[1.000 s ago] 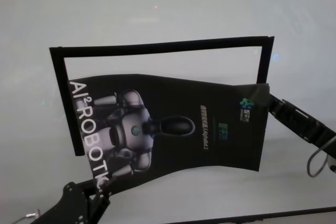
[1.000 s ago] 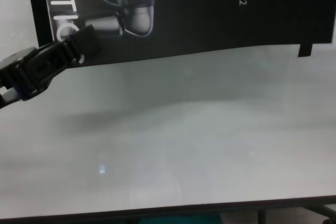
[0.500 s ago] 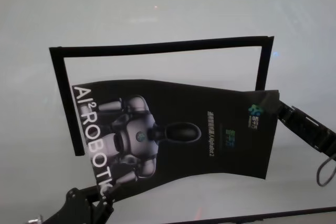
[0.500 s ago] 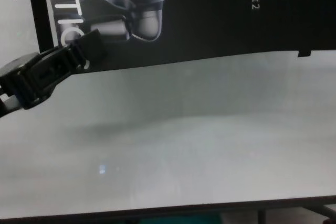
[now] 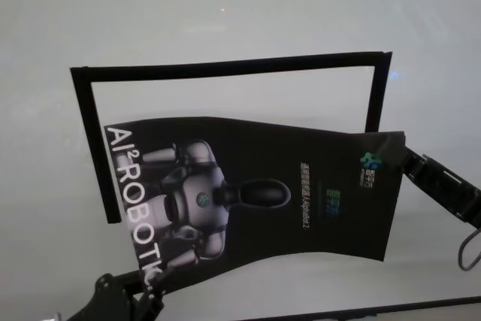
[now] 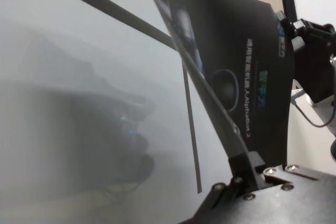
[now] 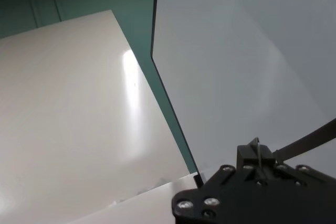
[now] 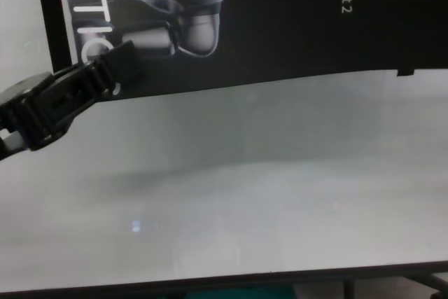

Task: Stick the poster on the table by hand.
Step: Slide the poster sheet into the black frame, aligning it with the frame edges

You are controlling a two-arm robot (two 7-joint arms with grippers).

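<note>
**Poster held over the table by both grippers, near the black tape frame**

Landmark: the black strip frame (image 5: 225, 68) lying flat on the table (image 5: 225, 5). It has three sides: a long far strip and two side strips running toward the robot.

Poster (image 5: 255, 201): black sheet with a silver-grey robot and white lettering. It sits mostly inside and nearer than the frame, skewed against it. Its left edge lies just inside the frame's left strip, and its right edge passes beyond the near end of the frame's right strip. The sheet is not flat: the far edge bows in a curve, and the left wrist view shows the poster (image 6: 236, 77) rising edge-on, clear of the tabletop.

Left gripper (image 8: 119, 68): at the poster's near-left corner, nearer the robot than the frame's left strip. Fingers clamped on the poster edge just by the big white letters; the chest view shows the black finger overlapping the print.

Right gripper (image 5: 406, 162): at the poster's far-right corner, just beyond the near end of the frame's right strip, arm reaching in from the right. It is clenched on that corner, which stays lifted. The right wrist view shows only the gripper body and the table edge, not the grip.

Table in chest view (image 8: 245, 194): bare glossy white between the poster's near edge and the dark front edge.
</note>
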